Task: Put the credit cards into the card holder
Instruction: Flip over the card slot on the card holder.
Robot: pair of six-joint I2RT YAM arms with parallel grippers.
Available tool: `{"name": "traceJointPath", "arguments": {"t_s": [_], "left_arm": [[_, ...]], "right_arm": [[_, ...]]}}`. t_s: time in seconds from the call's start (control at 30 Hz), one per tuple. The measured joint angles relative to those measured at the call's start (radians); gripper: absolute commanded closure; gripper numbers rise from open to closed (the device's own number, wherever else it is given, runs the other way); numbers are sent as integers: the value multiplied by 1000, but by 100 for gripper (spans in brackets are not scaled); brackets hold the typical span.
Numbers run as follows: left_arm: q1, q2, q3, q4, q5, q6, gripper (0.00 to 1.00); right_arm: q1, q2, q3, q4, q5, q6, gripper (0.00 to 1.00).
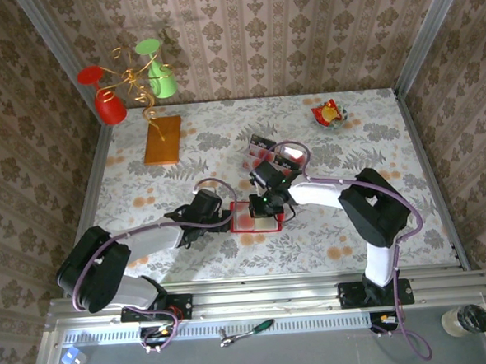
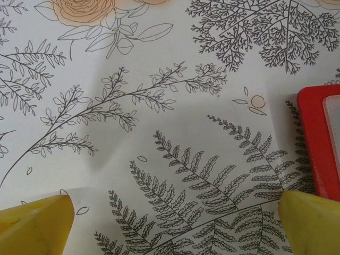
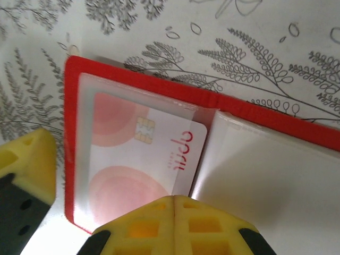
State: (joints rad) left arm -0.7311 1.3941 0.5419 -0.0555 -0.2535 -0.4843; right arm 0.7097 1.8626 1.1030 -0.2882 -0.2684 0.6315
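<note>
Right gripper [image 3: 106, 170]: fingers nearly closed, one tip over the near edge of a card [image 3: 159, 143], which lies mostly under the clear left pocket of the open holder [image 3: 159, 87]; contact cannot be confirmed. Left gripper [image 2: 175, 197]: spread over bare cloth [image 2: 133, 106], with the holder's edge just beside its right finger, not pinned. Spare cards [image 1: 264, 150] lie beyond the holder. Risk: a further push may slide the unrestrained holder, or buckle the card against the pocket seam and leave it protruding.

Card holder [image 2: 311, 149] mostly off-frame, rt side
</note>
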Motion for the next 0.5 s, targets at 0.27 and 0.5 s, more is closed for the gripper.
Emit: {"name": "traceJointPath", "arguments": {"t_s": [0.27,0.5], "left_arm": [[0,13,0,8,7,6,0],[0,17,0,11,8,6,0]], "right_arm": [[21,41,46,-7,0,-2,97],[26,53,62,-11,0,-4,97]]}}
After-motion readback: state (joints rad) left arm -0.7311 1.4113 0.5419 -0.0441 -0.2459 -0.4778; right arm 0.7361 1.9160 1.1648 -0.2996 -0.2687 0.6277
